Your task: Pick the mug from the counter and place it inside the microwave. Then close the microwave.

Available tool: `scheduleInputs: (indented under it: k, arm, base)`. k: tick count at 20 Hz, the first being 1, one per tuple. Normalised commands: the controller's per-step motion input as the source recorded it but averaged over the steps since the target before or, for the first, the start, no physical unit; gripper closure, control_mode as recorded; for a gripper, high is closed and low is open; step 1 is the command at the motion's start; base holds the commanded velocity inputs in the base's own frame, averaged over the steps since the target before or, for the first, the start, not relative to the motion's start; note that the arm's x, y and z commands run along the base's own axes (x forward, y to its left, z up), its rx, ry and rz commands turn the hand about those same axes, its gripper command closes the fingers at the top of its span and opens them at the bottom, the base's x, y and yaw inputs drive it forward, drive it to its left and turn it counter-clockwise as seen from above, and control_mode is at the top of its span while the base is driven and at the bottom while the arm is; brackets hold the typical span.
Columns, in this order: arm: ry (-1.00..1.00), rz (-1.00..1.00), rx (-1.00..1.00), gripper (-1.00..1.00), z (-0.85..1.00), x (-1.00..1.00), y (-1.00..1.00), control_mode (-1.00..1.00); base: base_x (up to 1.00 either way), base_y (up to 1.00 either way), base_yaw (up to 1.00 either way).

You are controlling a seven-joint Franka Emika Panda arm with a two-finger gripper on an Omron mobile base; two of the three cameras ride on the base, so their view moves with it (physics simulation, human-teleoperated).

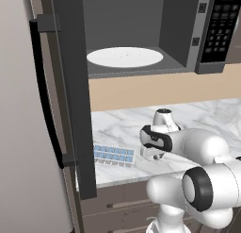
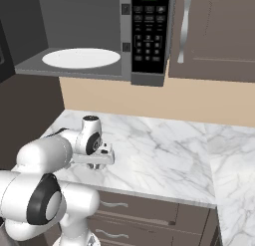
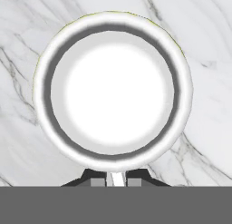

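On the white marble surface [image 2: 164, 155], below the open microwave [image 1: 141, 34], the mug [image 3: 113, 89] sits directly under the downward-pointing hand, seen from straight above as a glossy white ring with a dark band inside its rim and a pale bottom. At the lower edge of the hand view the two dark fingers [image 3: 97, 177] stand close together on either side of the mug's thin handle, nearly shut with the handle between them. From the left base camera the gripper [image 1: 153, 154] hangs low over the surface near its front edge, just to the right of a blue-celled ice cube tray [image 1: 113, 155] that lies flat and apart from it; the mug itself is hidden there by the hand. From the right base camera the gripper [image 2: 102, 160] is likewise low over the marble at the left part of the slab, with the arm's white links bent over in front. The microwave's dark door [image 1: 70, 95], with its long black handle [image 1: 44, 90], is swung wide open to the left. Inside, a round white plate [image 2: 81, 58] lies on the cavity floor, and the black keypad [image 2: 148, 33] with a green display sits on the right of the opening.
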Motion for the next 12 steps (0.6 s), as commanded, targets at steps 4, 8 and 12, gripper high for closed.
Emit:
scheduleInputs:
  k: [4,8,12]
  arm:
    - [0.0,0.0,0.0,1.0,0.0,0.0,0.0,-1.0]
    - [0.0,0.0,0.0,1.0,0.0,0.0,0.0,-1.0]
    - [0.0,0.0,0.0,1.0,0.0,0.0,0.0,-1.0]
  base:
    - [0.0,0.0,0.0]
    - [0.0,0.0,0.0]
    - [0.0,0.0,0.0]
